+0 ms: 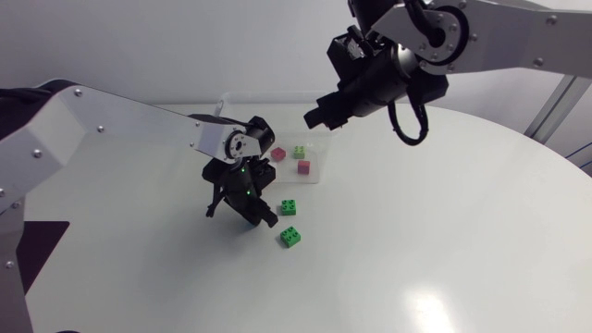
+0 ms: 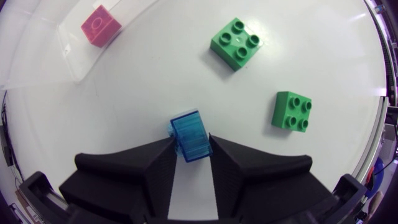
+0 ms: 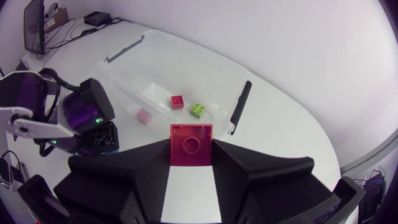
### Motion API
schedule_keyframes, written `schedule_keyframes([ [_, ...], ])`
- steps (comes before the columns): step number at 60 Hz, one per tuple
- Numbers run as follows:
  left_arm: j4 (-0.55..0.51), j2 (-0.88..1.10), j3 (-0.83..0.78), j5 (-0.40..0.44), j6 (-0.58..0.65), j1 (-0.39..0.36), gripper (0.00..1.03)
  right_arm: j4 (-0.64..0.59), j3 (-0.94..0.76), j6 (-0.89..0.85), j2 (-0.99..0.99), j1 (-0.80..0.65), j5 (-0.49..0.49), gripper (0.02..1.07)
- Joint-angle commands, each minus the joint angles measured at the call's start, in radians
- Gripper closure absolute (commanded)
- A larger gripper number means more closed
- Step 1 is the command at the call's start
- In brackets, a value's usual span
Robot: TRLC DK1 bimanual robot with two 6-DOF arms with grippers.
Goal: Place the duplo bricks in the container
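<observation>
1. Head view: the left end effector (image 1: 242, 211) is low over the bench (image 1: 444, 231), just near and left of the box (image 1: 317, 159). What it holds does not show here. One green brick (image 1: 289, 207) and a second green brick (image 1: 290, 237) lie on the bench just right of it. The right end effector (image 1: 314, 116) hangs high by the far right edge of the box. I think the right arm is the one closer to a drop.

2. Left wrist view: the left end effector is pinching a blue brick (image 2: 193, 137) from both sides. The brick's long side points ahead, the same way as the fingers. I cannot tell if it is off the bench. The box is ahead and off to one side, with a pink brick (image 2: 101, 25) in it. Both green bricks are ahead on the other side. So I think this arm must lift and swing away from the green bricks to reach the box.

3. Right wrist view: the right end effector is pinching a red brick (image 3: 191, 144) from both sides. The box is ahead of it and lower, and its long side slants across the way the fingers point. A lime brick (image 3: 198, 110) sits in the box. My guess is that the red brick must go a little more ahead before it is let go.
</observation>
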Motion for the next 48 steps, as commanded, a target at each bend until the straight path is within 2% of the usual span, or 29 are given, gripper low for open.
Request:
schedule_keyframes([
  [1, -0.013, -0.096, -0.051, -0.002, 0.030, -0.011, 0.84, -0.015, 0.054, 0.011, 0.074, -0.002, 0.010, 0.78],
  [16, -0.042, -0.339, -0.077, -0.004, 0.097, 0.019, 0.84, -0.001, 0.206, 0.016, 0.239, -0.033, 0.004, 0.78],
  [27, -0.048, -0.406, -0.025, -0.004, 0.140, 0.068, 0.84, -0.006, 0.301, 0.022, 0.338, -0.039, 0.002, 0.77],
  [36, -0.045, -0.431, 0.044, -0.004, 0.166, 0.078, 0.84, -0.023, 0.378, 0.022, 0.414, -0.046, 0.002, 0.75],
  [38, -0.043, -0.431, 0.063, -0.004, 0.169, 0.081, 0.84, -0.024, 0.390, 0.022, 0.427, -0.049, 0.002, 0.67],
  [44, 0.007, -0.429, 0.110, -0.004, 0.174, 0.097, 0.83, -0.036, 0.413, 0.022, 0.439, -0.053, 0.005, 0.34],
  [48, 0.061, -0.426, 0.129, -0.004, 0.175, 0.106, 0.83, -0.050, 0.416, 0.022, 0.420, -0.053, 0.007, 0.22],
])
